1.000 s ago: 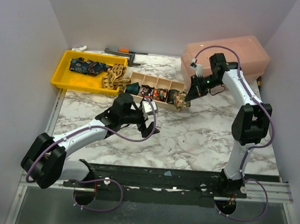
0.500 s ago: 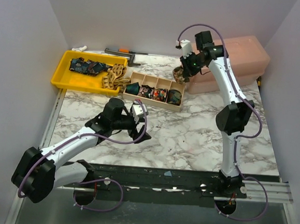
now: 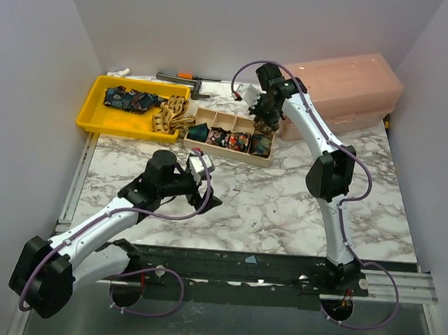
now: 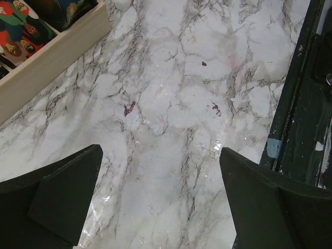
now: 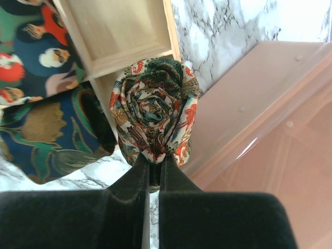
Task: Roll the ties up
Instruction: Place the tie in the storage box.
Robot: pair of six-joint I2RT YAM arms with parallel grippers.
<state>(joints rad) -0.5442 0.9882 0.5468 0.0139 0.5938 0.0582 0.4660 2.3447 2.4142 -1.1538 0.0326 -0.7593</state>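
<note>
Multicoloured rolled tie (image 5: 154, 111), clamped in right tool (image 5: 154, 165), swung leftward; left tool (image 4: 161, 194) gapes wide.

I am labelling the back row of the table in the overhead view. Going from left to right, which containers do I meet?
Yellow tray → wooden divided box → pink plastic case. The right gripper, shut on a rolled tie, overlaps the wooden box's right end, so it is left out.
</note>
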